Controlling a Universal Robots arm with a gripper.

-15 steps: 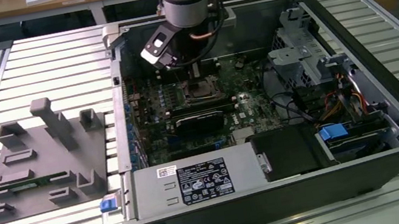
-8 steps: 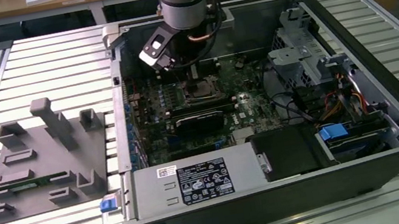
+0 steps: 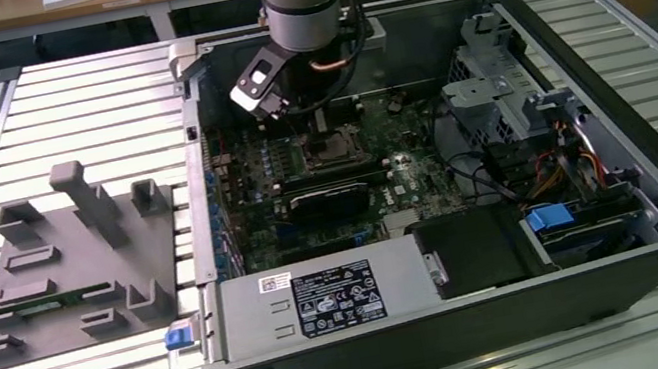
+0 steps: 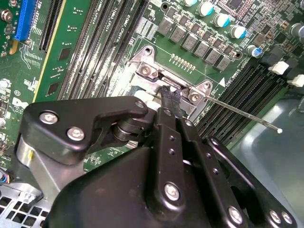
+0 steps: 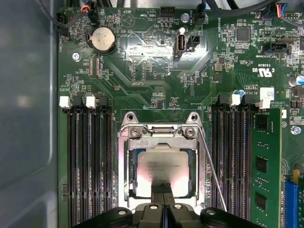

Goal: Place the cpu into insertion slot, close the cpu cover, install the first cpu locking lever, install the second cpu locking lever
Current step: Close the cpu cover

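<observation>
cpu (image 5: pixel 164 166) was seated in insertion slot (image 5: pixel 130 175), cpu cover (image 5: pixel 161 137) lowered over it. One locking lever (image 5: pixel 211 170) was left unlatched. Claw (image 5: pixel 164 186) was pressed together, empty, at the cover.

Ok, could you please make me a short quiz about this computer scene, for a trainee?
1. True or false: the metal cover is down around the chip.
2. The gripper is nearest to: A the chip; B the grey fixture outside the case; C the blue latch.
3. Missing word: the thin lever beside the cover points away from it, so it is ___ (latched / unlatched).
Key: 1 true; 2 A; 3 unlatched.
</observation>
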